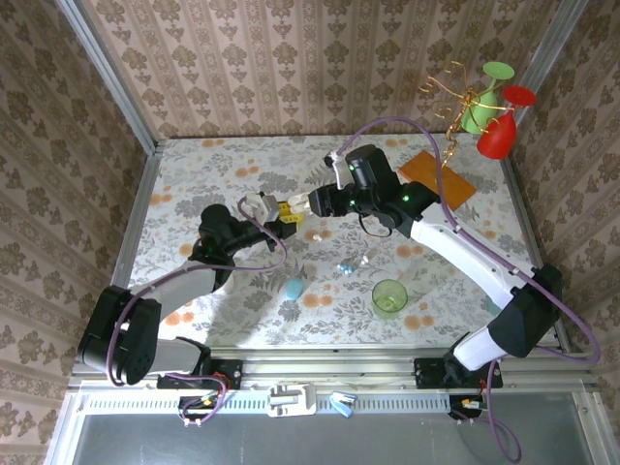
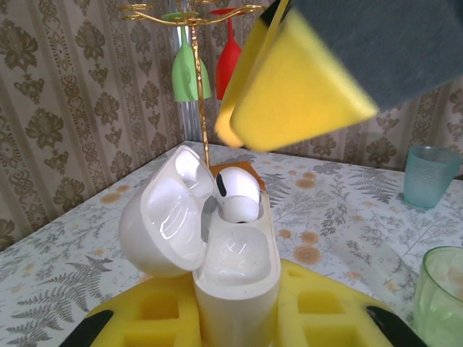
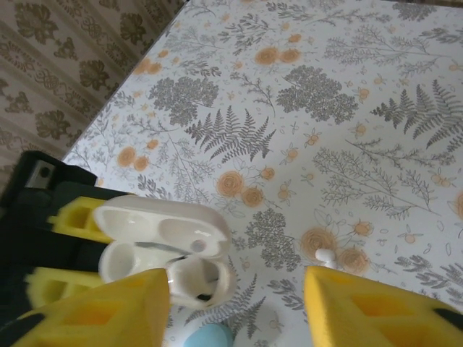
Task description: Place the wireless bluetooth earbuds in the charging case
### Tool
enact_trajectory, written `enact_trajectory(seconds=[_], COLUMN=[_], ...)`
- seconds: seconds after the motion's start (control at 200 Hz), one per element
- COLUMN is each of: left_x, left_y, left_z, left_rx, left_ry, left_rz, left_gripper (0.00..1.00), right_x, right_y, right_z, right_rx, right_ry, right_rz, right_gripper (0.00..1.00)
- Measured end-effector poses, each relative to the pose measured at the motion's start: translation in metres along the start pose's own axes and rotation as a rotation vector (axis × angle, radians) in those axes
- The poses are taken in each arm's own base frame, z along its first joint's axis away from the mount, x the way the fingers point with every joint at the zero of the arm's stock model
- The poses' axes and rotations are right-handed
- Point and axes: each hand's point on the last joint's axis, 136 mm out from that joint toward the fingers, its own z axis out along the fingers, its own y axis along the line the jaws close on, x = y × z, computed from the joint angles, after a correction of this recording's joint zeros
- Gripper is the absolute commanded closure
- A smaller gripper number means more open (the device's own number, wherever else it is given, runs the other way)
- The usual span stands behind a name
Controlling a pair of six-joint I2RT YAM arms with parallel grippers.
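Observation:
My left gripper [image 1: 263, 209] is shut on a white charging case [image 2: 235, 267] and holds it upright with the lid swung open to the left. One white earbud [image 2: 237, 194] sits in the case's far slot; the near slot is empty. My right gripper [image 3: 235, 303] hovers just above the case [image 3: 166, 249], open, with nothing between its yellow fingers [image 2: 289, 87]. Another white earbud [image 3: 325, 255] lies on the table beside the right finger and shows in the top view as a white earbud [image 1: 317, 234]. Small pale blue earbuds [image 1: 344, 267] lie further right.
A light-blue case [image 1: 293, 288] lies on the floral table [image 1: 232, 165] in front of the grippers. A green cup [image 1: 389, 297] and a teal-blue cup [image 2: 431, 176] stand to the right. At the back right are an orange pad [image 1: 438, 176] and a gold stand with glasses [image 1: 489, 107].

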Motion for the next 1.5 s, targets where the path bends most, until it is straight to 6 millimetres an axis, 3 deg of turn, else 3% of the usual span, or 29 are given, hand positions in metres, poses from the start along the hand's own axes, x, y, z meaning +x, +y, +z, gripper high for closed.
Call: enact_trajectory(seconds=[0.105,0.22,0.41,0.63,0.87,1.135,1.5], left_x=[0.003,0.005,0.007,0.011,0.011,0.015,0.014], left_y=[0.004,0.004,-0.005,-0.005,-0.003,0.014,0.016], left_z=[0.001,0.003,0.007,0.005,0.006,0.005,0.004], left_rx=[-0.021,-0.027,-0.002,-0.003,-0.02,-0.136,-0.16], left_ry=[0.007,0.012,0.016,0.023,0.024,0.04,0.039], left_rz=[0.02,0.034,0.047,0.044,0.065,0.165,0.215], left_gripper=[1.0,1.0,1.0,1.0,1.0,1.0,1.0], right_x=[-0.009,-0.011,0.007,0.011,0.011,-0.007,0.014], right_y=[0.014,0.023,0.017,0.014,0.017,0.005,-0.003], right_z=[-0.006,-0.003,0.019,0.022,0.019,-0.001,0.026], right_rx=[-0.001,-0.006,0.019,0.035,0.017,0.115,0.193], right_ry=[-0.017,-0.017,0.055,0.074,0.076,-0.009,0.08], right_rz=[-0.01,-0.019,-0.023,-0.039,-0.075,-0.006,0.022], right_gripper=[0.66,0.69,0.74,0.79,0.75,0.68,0.67])
